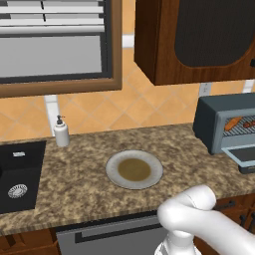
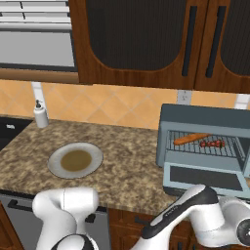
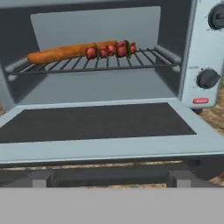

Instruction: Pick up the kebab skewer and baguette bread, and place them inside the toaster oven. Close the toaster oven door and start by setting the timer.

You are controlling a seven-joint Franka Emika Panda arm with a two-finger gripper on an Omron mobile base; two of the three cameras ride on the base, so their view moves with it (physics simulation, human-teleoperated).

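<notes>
Short kebab skewer with red-brown chunks [image 3: 111, 49] lies on the wire rack [image 3: 87, 64] inside the boxy blue-grey toaster oven [image 2: 202, 119], touching or just in front of the long orange-brown baguette bread [image 3: 65, 52]; contact is hard to confirm. Glass-panelled toaster oven door [image 3: 96, 122] hangs fully down, flat, handle bar nearest the camera. Two dark knobs [image 3: 207, 78] at right. Tool's fingers can't be made out; tool likely wide, holding nothing. Empty round grey plate [image 1: 134, 170] on speckled granite bench [image 1: 74, 174], well apart from oven.

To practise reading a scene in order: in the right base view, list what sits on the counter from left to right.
soap dispenser → plate → toaster oven, its door folded down, with the baguette bread and then the kebab skewer on its rack.
</notes>
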